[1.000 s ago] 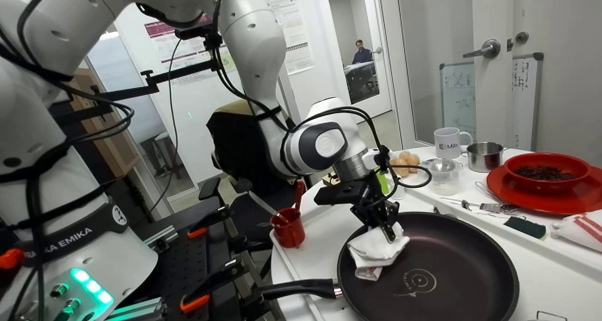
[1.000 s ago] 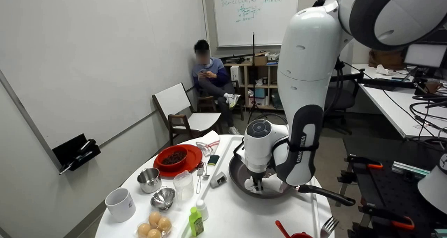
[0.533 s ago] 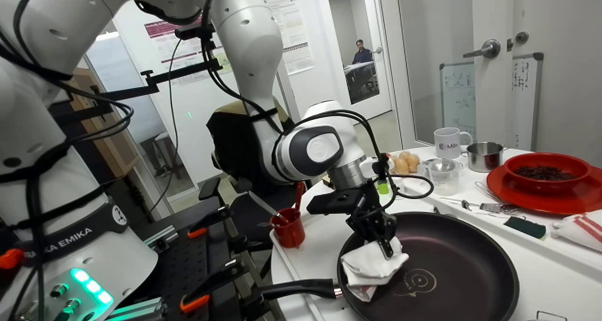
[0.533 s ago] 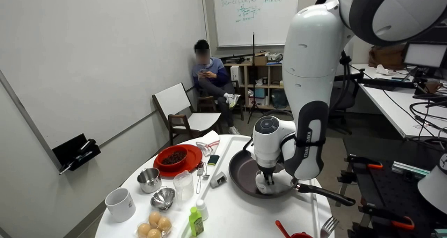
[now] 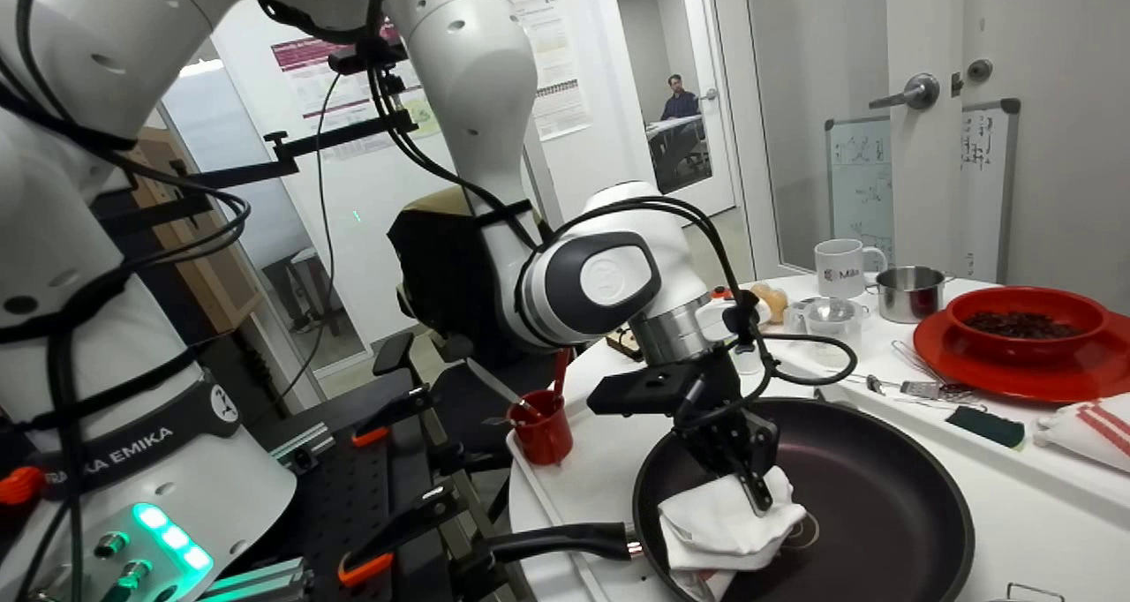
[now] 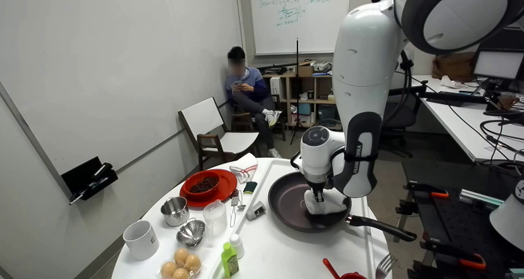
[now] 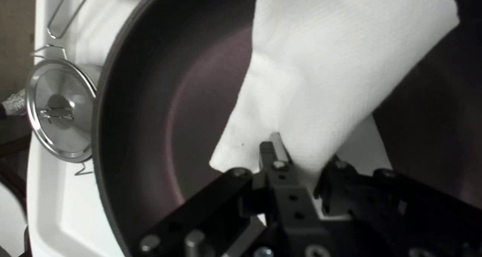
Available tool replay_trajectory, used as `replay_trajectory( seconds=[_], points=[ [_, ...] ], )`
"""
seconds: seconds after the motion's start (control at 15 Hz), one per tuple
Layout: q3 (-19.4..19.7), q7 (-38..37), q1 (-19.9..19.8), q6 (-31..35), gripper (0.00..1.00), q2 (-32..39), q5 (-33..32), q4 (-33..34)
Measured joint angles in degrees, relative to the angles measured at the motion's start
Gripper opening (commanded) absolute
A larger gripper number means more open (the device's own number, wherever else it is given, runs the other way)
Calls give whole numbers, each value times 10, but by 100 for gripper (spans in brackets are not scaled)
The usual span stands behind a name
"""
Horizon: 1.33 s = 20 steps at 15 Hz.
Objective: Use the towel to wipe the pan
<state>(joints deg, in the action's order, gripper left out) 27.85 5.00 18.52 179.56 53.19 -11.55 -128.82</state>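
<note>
Where the white arm (image 6: pixel 360 70) bends down over the table (image 6: pixel 266 250), we see the gripper (image 6: pixel 319 197) reaching into the black pan (image 5: pixel 870 496), its fingers (image 5: pixel 757 494) clamped together with the white towel (image 5: pixel 719 527) pinched between them. We find that towel inside the pan, on the half nearest the long handle (image 6: pixel 382 227), bunched up, with only part of the printed rings (image 5: pixel 805 531) at the centre showing past it. In the wrist view we see it spread out of the pinch in one broad fold, a pointed corner to the side; how firmly it presses on the pan we cannot tell. Just beside the pan's rim, in the same view, we have a small lidded pot (image 7: pixel 69 136). Near the table's edge we spot a red cup (image 5: pixel 542 434) with utensils (image 5: pixel 561 372) standing in it. Apart from the pan, we note a red bowl (image 6: pixel 199 196) of small dark pieces (image 6: pixel 204 185) on a red plate (image 6: pixel 229 183), a steel pot (image 6: pixel 175 213), a white mug (image 6: pixel 141 242), a clear jug (image 6: pixel 215 219), some eggs (image 6: pixel 181 256) and an upright green bottle (image 6: pixel 229 262). Behind the table, in an exterior view, we see a seated person (image 6: pixel 258 82) holding a phone (image 6: pixel 237 83)
</note>
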Motion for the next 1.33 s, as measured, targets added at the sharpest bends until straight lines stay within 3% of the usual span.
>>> replay_trajectory(
  seconds=[0.13,0.2,0.47,0.53,1.33],
  points=[
    [7,-2,-4,0,8,0,0,3],
    [8,-2,-5,0,16,0,0,5],
    [8,-2,-5,0,16,1,0,6],
    [8,-2,-5,0,7,1,0,6],
    [30,-2,15,6,8,55,0,15]
  ],
)
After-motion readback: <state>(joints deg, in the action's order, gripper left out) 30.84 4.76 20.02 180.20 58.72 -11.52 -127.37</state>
